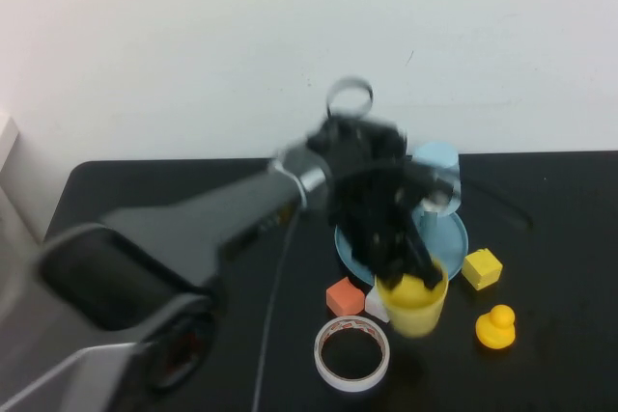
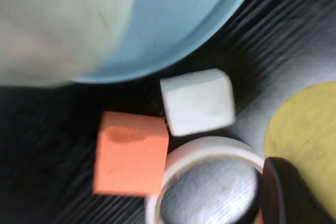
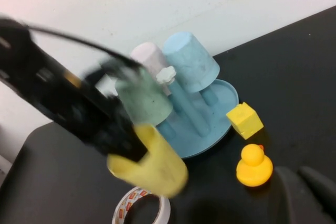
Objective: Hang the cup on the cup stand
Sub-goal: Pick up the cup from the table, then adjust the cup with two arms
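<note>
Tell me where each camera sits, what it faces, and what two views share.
High: raised behind the robot, looking down at the left gripper on the yellow cup beside the cup stand.
Left wrist: close over the table; orange block, white block, tape roll.
Right wrist: set back, facing the stand; right gripper at its edge.
Shared: cup, stand, tape.
</note>
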You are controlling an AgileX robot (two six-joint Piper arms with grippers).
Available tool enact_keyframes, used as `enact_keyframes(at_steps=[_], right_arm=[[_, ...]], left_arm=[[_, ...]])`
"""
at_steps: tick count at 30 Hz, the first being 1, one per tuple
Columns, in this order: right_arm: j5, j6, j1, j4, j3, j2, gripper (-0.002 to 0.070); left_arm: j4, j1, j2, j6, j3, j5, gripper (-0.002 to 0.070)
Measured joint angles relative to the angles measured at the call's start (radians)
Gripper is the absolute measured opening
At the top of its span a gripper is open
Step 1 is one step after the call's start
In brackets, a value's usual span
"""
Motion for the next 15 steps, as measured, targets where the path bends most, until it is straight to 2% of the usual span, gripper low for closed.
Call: enact_keyframes(at_steps=[6,15], right_arm=[[0.002,-0.018,0.0,0.034,0.0,0.0,-0.0001],[0.025,-0.038,0.0,0.092,0.0,0.0,-0.0001]], left_arm=[[0.016,-0.017,-0.257,0.105,0.109,0.007,0.0005],[0.033,-0.068,-0.66,0.176,0.57,-0.205,0.0005]])
